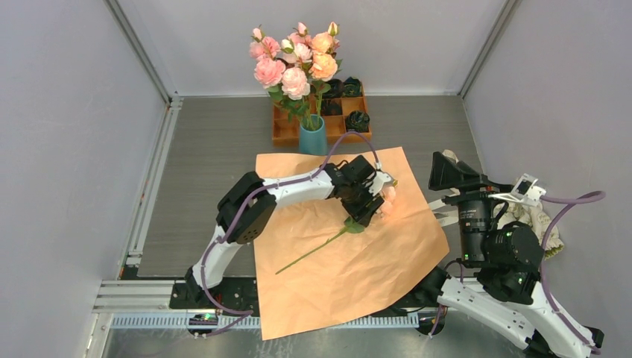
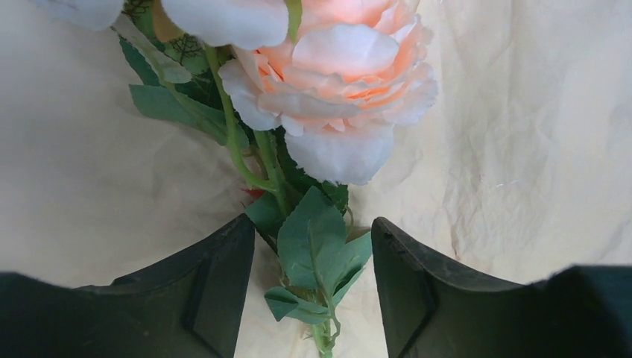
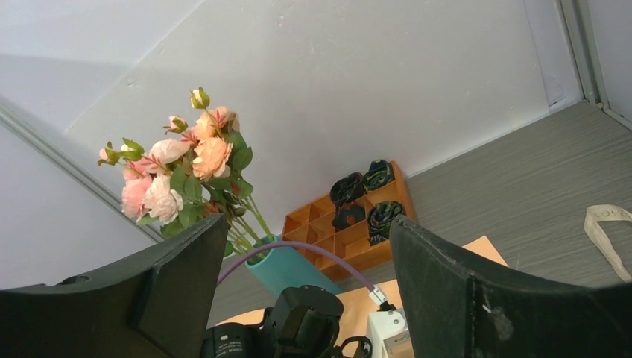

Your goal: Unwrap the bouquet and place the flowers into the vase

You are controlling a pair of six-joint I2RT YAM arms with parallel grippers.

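Note:
One pink-peach rose (image 1: 387,200) lies on the flat orange paper sheet (image 1: 335,276), its thin stem (image 1: 309,253) running toward the near left. My left gripper (image 1: 370,200) hangs over it just to the near left of the bloom. In the left wrist view the rose (image 2: 343,82) fills the top, and the left gripper (image 2: 313,221) is open, its fingers either side of the stem and leaves without touching them. Several flowers (image 1: 294,63) stand in the teal vase (image 1: 313,138). My right gripper (image 1: 441,195) is raised at the right, open and empty (image 3: 309,222), facing the vase (image 3: 287,268). No wrapped bouquet shows.
An orange wooden compartment tray (image 1: 283,134) with dark lumps (image 1: 358,119) stands behind the vase. A crumpled cream paper wad (image 1: 533,216) lies behind the right arm, and a cream ribbon (image 3: 607,231) lies on the grey table. Pale walls close in three sides.

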